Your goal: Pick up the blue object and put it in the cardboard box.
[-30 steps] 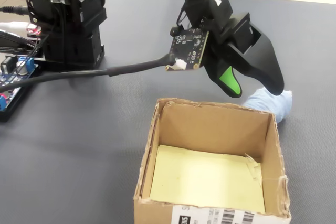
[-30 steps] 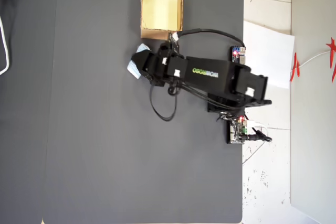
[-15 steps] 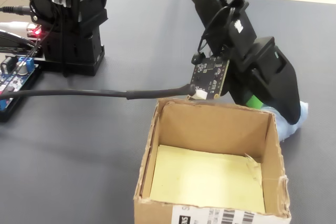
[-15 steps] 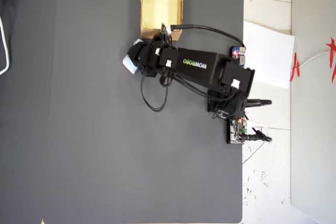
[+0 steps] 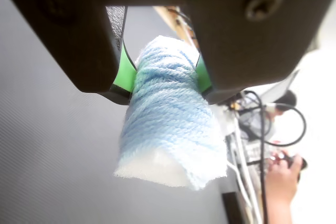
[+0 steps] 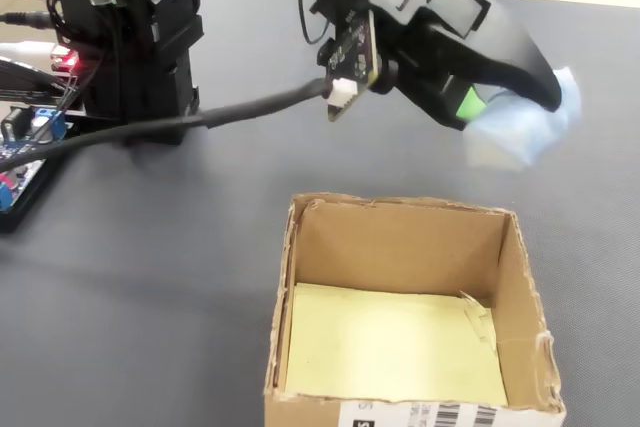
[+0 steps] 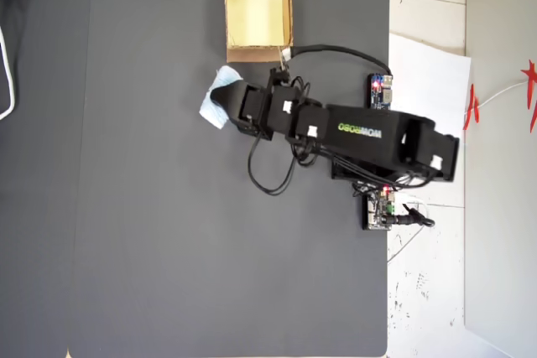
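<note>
The blue object (image 5: pixel 170 116) fills the wrist view — a stubby roll of pale blue thread, fuzzy and ribbed, with a white end face toward the camera. The gripper (image 5: pixel 163 77) is clamped on it: dark jaws press in from both sides, and the green pads (image 5: pixel 124 72) bite into the yarn at its upper half.

In the fixed view the gripper (image 6: pixel 505 107) carries the roll (image 6: pixel 525 132) in the air, clear of the dark grey mat (image 6: pixel 180 247), beyond the far right corner of the cardboard box (image 6: pixel 410 317). The box is brown corrugated board with ragged short flaps and a pale yellow floor, a barcode label on its near wall.

From overhead the arm (image 7: pixel 352 132) stretches nearly flat toward the left — the gripper (image 7: pixel 220 98) and its roll (image 7: pixel 210 109) sit just below the box (image 7: pixel 257 52), off its lower left corner, not over the opening.
</note>
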